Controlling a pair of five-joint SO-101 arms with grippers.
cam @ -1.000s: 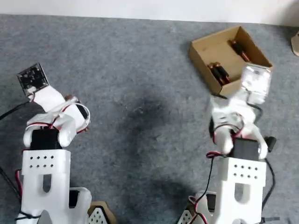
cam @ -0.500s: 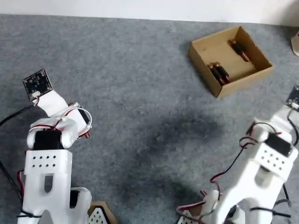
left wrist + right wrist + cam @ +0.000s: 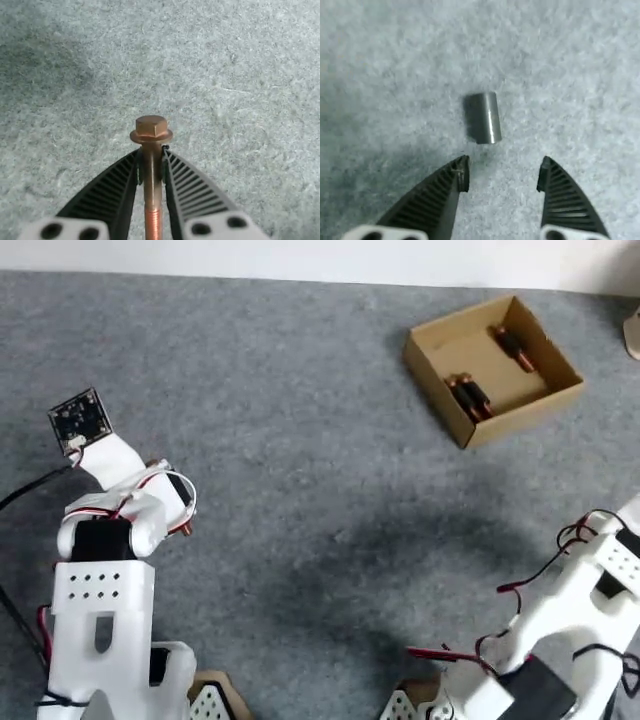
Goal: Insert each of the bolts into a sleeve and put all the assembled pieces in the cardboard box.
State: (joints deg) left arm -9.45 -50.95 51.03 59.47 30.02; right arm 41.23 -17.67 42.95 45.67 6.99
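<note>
A gray mat (image 3: 300, 440) covers the whole table. The left arm (image 3: 100, 580) stands at the near left side. The right arm (image 3: 570, 620) leans out to the near right edge. A cardboard box (image 3: 470, 345) sits far back on the right, well apart from both arms. Three finished pieces (image 3: 468, 397) lie inside it, two side by side near the front and one near the back.

The left gripper (image 3: 151, 162) is closed tight on a copper bolt (image 3: 151, 131). The bolt's head sticks out past the fingertips, above the mat. The right gripper (image 3: 502, 175) has its fingers spread wide and holds nothing. A small dark sleeve (image 3: 482, 117) lies on its side on the mat, just past those open tips and not touching them.
</note>
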